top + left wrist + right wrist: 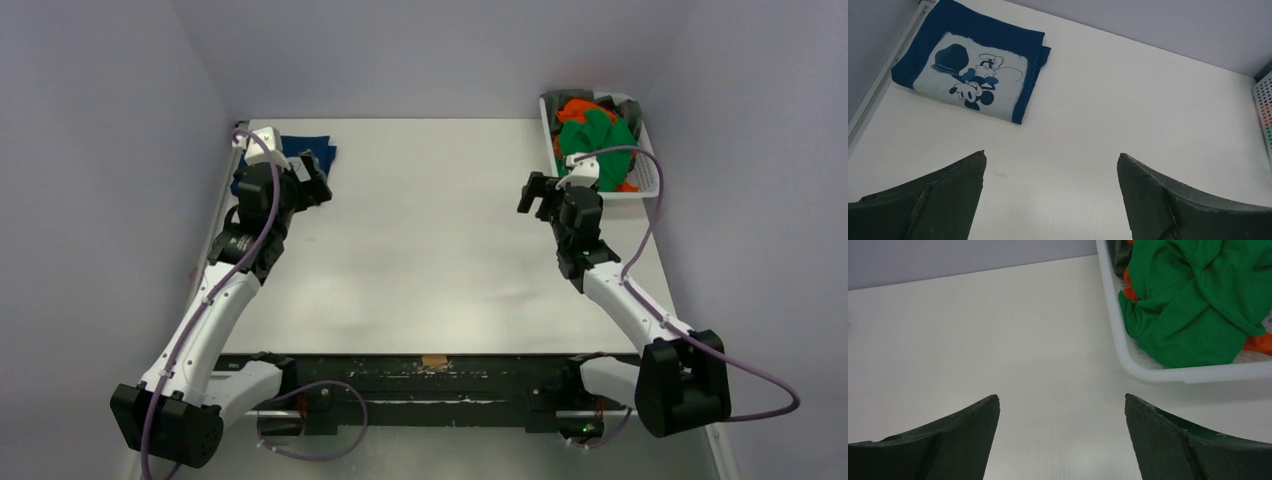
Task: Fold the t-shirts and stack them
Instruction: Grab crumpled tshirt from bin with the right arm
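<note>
With the left gripper [1050, 200] and the right gripper [1062, 440] both wide open and empty, we do best to carry the right one over the basket [1158, 375] rim (far right) and pinch only the top fold of the green t-shirt [1198, 305].

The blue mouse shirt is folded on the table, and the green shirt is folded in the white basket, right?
No. The right wrist view shows the bright green cloth t-shirt crumpled, not folded, in the white plastic basket. The navy blue printed t-shirt is folded on the table.
</note>
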Tool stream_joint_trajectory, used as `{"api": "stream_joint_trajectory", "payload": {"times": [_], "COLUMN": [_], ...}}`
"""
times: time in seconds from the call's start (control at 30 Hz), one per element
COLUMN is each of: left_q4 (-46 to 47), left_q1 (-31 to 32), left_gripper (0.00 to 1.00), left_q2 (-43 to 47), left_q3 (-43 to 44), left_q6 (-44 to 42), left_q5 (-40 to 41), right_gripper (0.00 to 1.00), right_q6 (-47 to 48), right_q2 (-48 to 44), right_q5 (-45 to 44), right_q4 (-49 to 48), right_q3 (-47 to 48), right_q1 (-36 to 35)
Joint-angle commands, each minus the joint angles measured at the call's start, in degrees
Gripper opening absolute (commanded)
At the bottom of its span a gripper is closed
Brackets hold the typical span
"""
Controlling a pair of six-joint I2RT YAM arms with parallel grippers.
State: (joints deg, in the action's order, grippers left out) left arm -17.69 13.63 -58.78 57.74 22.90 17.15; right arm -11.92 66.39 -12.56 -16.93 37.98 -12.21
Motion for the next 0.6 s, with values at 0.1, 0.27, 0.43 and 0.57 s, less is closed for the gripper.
{"api": "stream_joint_trajectory", "payload": {"times": [0.1,0.27,0.43,0.57], "left_q4": [2.9,3.35,2.9,1.85], "left_q1": [-0.01,-0.07,-0.05,-0.02], "left_gripper": [1.0,1.0,1.0,1.0], "left_q2": [-1.27,-2.16,-2.33,-2.07], "left_q3": [0.79,0.97,1.14,1.44], "left_q6": [-0.67,-0.16,0.35,0.24], "left_q5": [0.75,-0.45,-0.33,0.61], "right_gripper": [0.98,0.99,0.99,0.99], "right_q6": [0.5,-0.23,-1.2,-2.52], "right_q2": [4.14,10.79,19.48,28.44], "right_q5": [-0.99,-4.89,-6.49,-6.13], "right_q4": [2.15,8.8,10.88,16.37], "right_q3": [7.88,17.38,26.51,38.18], "right_q1": [-0.01,0.2,4.9,9.87]}}
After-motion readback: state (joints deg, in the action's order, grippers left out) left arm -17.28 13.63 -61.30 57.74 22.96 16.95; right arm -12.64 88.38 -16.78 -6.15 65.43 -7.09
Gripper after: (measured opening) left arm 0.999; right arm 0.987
